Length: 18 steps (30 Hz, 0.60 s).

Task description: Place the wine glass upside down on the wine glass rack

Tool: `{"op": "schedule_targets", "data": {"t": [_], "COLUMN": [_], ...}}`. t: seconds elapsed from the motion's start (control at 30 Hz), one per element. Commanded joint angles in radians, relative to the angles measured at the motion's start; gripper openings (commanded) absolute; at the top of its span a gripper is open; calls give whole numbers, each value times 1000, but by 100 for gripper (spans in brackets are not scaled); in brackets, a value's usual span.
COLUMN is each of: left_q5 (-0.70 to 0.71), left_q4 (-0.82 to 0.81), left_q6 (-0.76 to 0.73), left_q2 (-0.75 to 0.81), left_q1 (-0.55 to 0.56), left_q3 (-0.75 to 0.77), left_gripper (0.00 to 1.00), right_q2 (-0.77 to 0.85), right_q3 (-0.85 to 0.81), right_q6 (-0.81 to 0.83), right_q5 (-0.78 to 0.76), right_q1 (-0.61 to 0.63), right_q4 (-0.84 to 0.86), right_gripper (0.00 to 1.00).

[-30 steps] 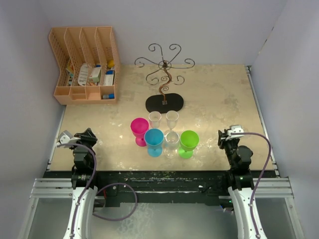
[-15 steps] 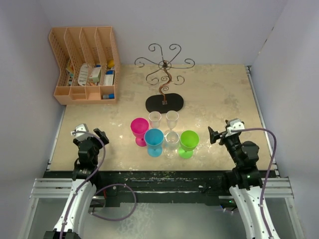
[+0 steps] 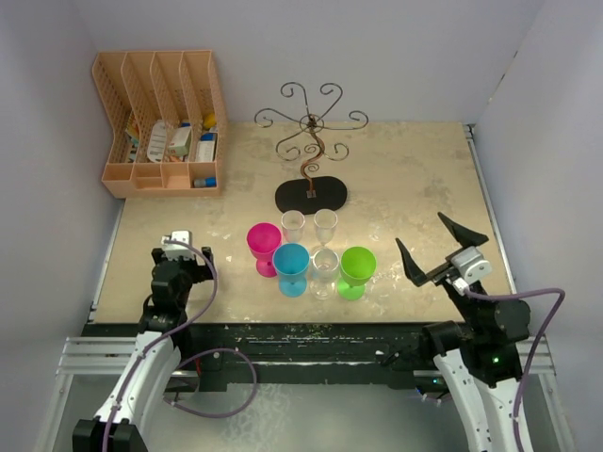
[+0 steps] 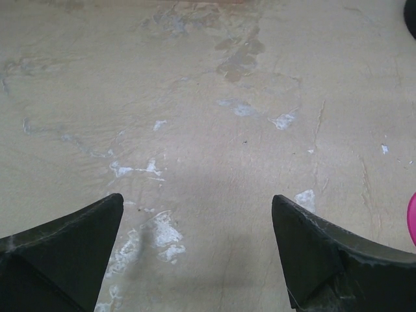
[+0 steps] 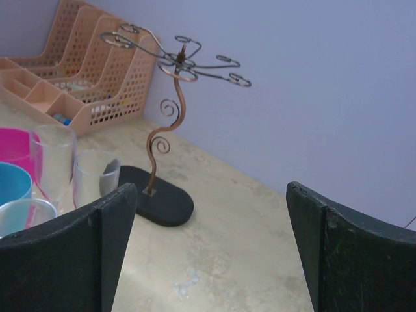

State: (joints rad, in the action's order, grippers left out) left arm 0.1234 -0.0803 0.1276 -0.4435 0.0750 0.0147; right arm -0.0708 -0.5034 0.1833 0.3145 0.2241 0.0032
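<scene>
Both the left end effector (image 4: pixel 196 196) and right end effector (image 3: pixel 419 230) hung spread wide and empty; we judged them ready for grasping. Clear stemmed wine glasses (image 3: pixel 325 226) stood upright on the beige tabletop (image 3: pixel 415 179), near the dark-brown scrolled wire rack (image 3: pixel 311 196).

The table (image 3: pixel 415 179) has a beige, marbled top with white scuffs. A peach organizer (image 3: pixel 203 89) sits on its corner at the upper left of the top view. The rack (image 3: pixel 311 196) stands on a black oval base at upper centre. Just below it, mid-frame, six upright glasses are clustered close together: a pink glass (image 3: pixel 264 240), a blue glass (image 3: pixel 291 264), a green glass (image 3: pixel 357 266) and three clear glasses (image 3: pixel 325 226).
</scene>
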Motion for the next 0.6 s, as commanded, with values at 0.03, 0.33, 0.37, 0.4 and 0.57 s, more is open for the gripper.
{"op": "schedule_targets", "data": {"t": [0.03, 0.33, 0.37, 0.4, 0.57], "left_q5": [-78, 37, 42, 45, 64], "left_q4": [-101, -145, -148, -152, -164], "left_q6": [-128, -155, -156, -157, -154], "left_q2": [-4, -22, -24, -25, -27], "left_q1": [13, 82, 84, 86, 82], "left_q3": [24, 30, 31, 32, 39], "left_gripper": [99, 3, 1, 1, 0], "right_q2": [-32, -2, 14, 35, 54], "right_q3": [-96, -64, -44, -19, 74], "right_q6": [37, 106, 79, 72, -35], "right_q5": [24, 67, 29, 15, -63], "right_q1": [11, 16, 16, 17, 18], "right_q4": [51, 230, 263, 293, 464], "right_gripper": [99, 100, 100, 100, 100]}}
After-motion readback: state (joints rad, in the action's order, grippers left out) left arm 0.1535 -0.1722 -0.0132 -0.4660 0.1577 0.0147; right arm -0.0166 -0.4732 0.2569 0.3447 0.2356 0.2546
